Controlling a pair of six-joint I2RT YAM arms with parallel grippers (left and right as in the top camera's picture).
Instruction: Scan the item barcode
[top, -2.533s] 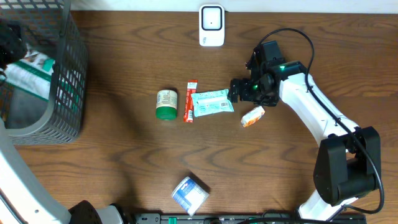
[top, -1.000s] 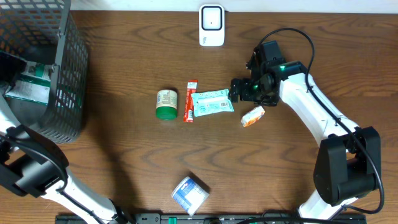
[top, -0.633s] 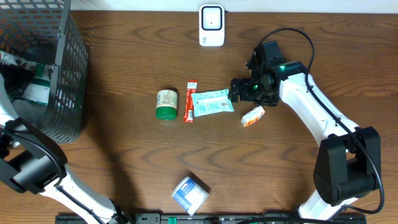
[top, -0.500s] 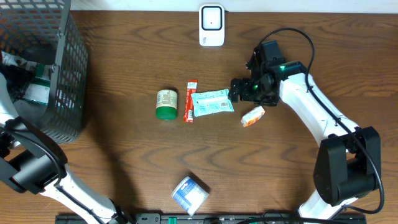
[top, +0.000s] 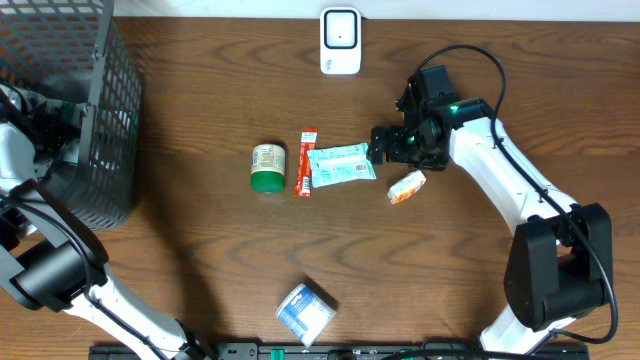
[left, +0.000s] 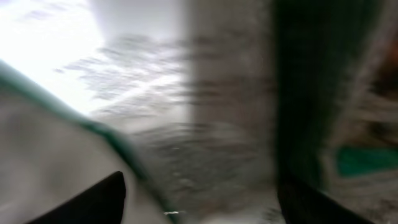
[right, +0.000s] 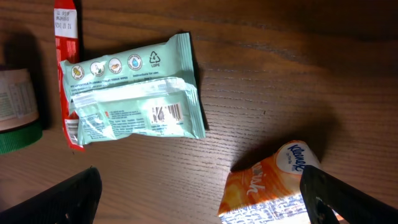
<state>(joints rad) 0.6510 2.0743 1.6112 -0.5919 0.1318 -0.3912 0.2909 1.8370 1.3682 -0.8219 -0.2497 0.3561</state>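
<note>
Left gripper (left: 199, 202) has shifted inside the basket (top: 108, 120) against a green-and-white package (left: 137, 99); whether it grips, I cannot tell. Right gripper (right: 202, 199) hangs wide open over the mint packet (right: 134, 99), barcode up, well apart from the scanner (top: 340, 40): no scan yet.

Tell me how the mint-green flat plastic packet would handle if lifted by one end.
The mint-green flat plastic packet looks soft and crinkled, so it would likely sag. Its glossy film probably slips. Lying flat, it shouldn't roll.
</note>
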